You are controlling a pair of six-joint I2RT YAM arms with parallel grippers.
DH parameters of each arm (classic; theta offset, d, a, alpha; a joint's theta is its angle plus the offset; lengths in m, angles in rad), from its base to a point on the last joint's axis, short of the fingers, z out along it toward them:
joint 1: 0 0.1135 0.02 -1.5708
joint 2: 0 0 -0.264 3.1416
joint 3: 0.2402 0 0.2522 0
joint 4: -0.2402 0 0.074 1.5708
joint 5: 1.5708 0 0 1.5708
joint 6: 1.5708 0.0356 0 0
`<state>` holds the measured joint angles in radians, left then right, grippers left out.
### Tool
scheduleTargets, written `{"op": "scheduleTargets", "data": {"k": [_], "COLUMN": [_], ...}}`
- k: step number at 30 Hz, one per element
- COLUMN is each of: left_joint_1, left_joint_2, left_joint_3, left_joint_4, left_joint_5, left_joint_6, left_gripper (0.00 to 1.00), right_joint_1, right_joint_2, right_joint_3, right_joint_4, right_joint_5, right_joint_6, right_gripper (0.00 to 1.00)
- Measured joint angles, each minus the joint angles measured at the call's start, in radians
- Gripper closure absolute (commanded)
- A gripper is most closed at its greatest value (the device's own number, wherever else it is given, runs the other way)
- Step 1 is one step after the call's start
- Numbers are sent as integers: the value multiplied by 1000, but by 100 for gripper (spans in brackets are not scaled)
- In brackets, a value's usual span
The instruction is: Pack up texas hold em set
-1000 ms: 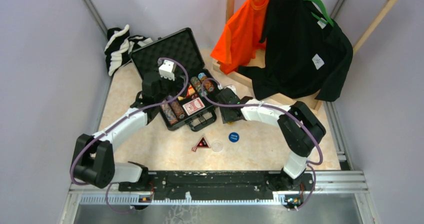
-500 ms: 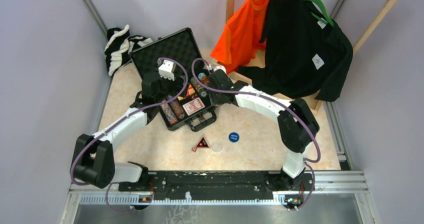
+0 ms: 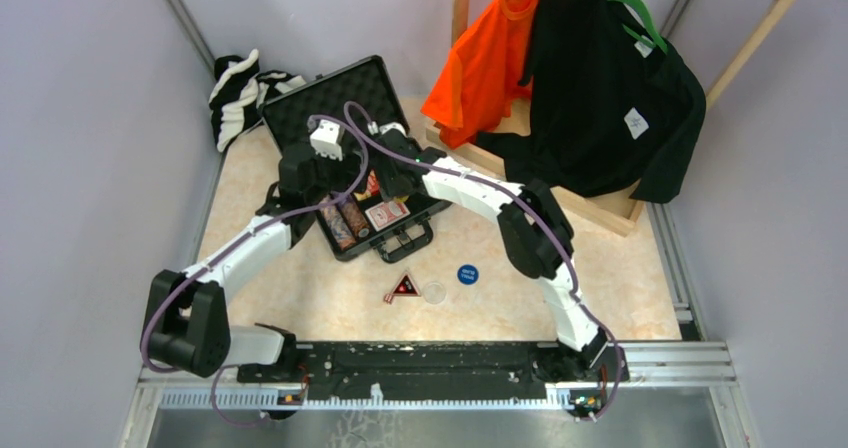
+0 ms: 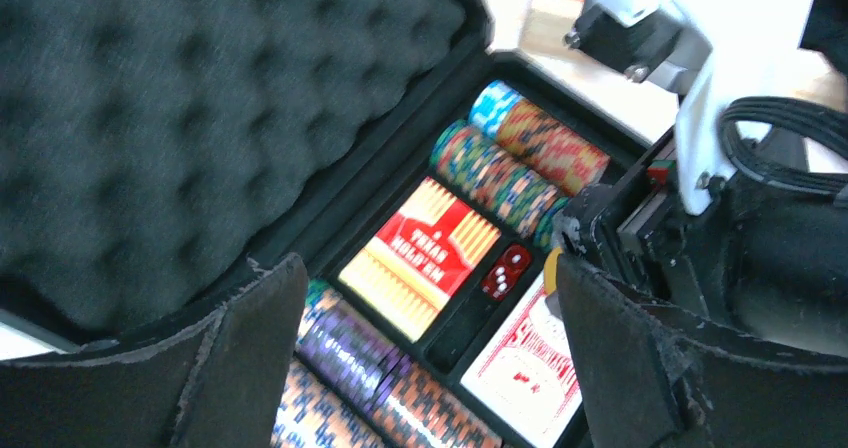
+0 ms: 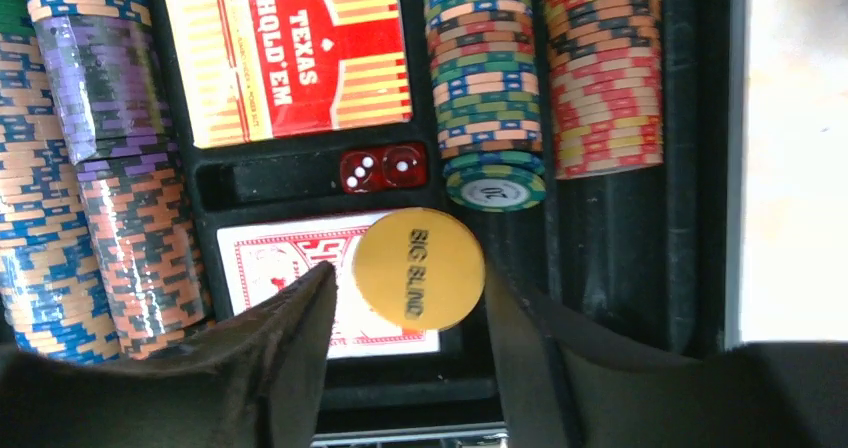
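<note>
Black briefcase (image 3: 335, 98) open, poker chips (image 5: 495, 68) and red deck (image 5: 250, 258) inside, yellow disc (image 5: 418, 268) on deck, blue disc (image 3: 467, 274) outside

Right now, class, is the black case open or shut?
Open: the case has its foam lid tilted back, with chips, cards and dice showing inside.

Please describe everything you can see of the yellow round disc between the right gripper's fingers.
The yellow disc is round, flat and plain, plastic by its look, with BIG BLIND printed in black on its face. It sits between the fingers of the right gripper, which have let go of its rim. It lies in the open case, on the card deck and near the red dice.
</note>
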<state>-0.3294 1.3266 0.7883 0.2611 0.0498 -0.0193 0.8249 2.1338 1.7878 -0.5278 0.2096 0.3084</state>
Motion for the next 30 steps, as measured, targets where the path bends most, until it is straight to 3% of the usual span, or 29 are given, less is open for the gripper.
{"op": "scheduleTargets", "data": {"k": [5,11,20,30], "left_joint_1": [21,23,23,24], "left_joint_2": [-6,-40,-85,-98], "left_joint_3": [-17,-36,-48,-53], "left_joint_4": [-24,-18,14,33], "left_joint_5": [-43,-56,-60,-42], "left_joint_6": [4,-14,-42,-86], "left_gripper": [1,1,1,1], "right_joint_1": [9,10,-46,-72], "right_joint_2": [71,50,-290,-648], "right_joint_3": [68,39,-391,-732], "right_joint_4": [-26,-26,48,63], "right_joint_5": [17,42,61,106], "right_joint_6": [15,15,39,84], "right_gripper": [22,20,20,22]}}
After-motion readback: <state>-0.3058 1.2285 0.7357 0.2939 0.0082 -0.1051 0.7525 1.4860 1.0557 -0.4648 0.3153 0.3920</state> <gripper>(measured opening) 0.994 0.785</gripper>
